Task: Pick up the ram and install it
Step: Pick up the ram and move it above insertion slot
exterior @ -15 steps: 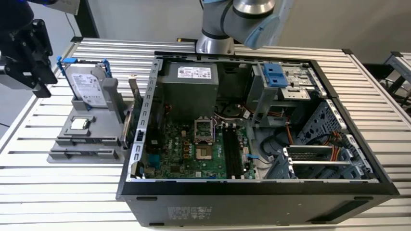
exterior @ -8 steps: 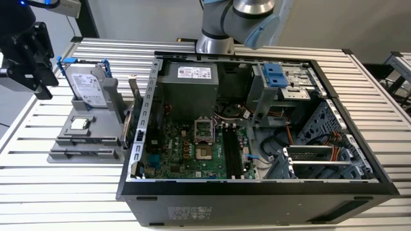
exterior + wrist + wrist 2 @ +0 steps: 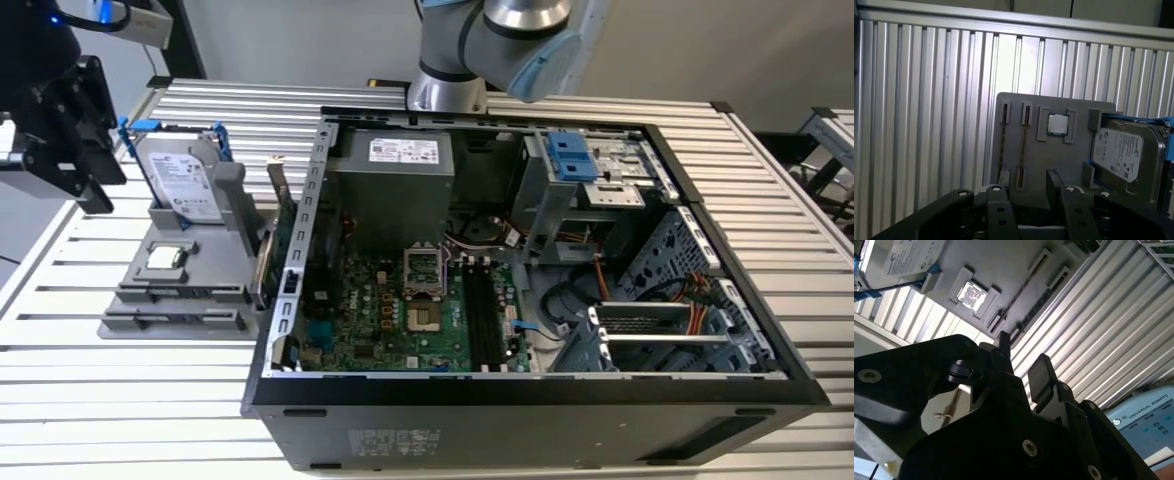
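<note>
- Step in hand: the approach to pick-up. By my reading, nothing is grasped yet and you are lining up over the parts tray [image 3: 1054,165].
- End effector [image 3: 1023,351]: fingers parted to a middling gap with nothing between them. It hangs above the tray, apart from every part on it. In the exterior view you find it at the upper left of the frame.
- Ram [image 3: 1003,147]: stands on edge in a long slot of the tray, at the side away from the hard drive [image 3: 1124,155]. The tray lies on the ribbed counter [image 3: 134,400], at the left of the exterior view's frame, just beside the computer case [image 3: 534,410].
- Look of the ram: from here only a long, thin, dark strip with a brownish tint, seen edge-on. Its chips and labels are not to be made out. A second like strip [image 3: 1023,145] stands just beside it.
- Neighbours on the tray: small square chip [image 3: 1057,124] in its pocket, between the strips and the hard drive.
- What the grasp calls for: set your fingers square across one strip's thin edge, clear of its neighbour.
- Destination: black slots [image 3: 483,315] on the motherboard [image 3: 387,310], at the frame's centre.
</note>
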Available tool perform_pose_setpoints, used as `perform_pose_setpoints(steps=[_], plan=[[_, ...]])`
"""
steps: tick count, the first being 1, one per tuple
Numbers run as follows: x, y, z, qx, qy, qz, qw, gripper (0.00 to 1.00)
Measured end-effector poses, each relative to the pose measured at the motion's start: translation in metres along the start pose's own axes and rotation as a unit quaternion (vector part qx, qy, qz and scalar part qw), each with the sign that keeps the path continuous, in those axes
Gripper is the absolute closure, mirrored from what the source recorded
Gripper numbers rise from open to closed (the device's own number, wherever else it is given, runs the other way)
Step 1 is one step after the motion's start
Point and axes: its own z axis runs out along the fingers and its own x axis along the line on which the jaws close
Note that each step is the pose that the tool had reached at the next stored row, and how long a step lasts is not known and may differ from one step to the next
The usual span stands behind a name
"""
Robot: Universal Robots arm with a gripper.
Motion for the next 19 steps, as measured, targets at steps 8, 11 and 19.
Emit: perform_pose_setpoints(steps=[8, 11, 19], plan=[[0.0005, -0.0002, 0.0131, 0.0014, 0.0001, 0.002, 1.0, 0.0], [0.0013, -0.0004, 0.0184, 0.0014, 0.0, 0.003, 0.99999, 0.0], [0.0102, -0.001, 0.0328, 0.0015, 0.0, 0.005, 0.99999, 0.0]])
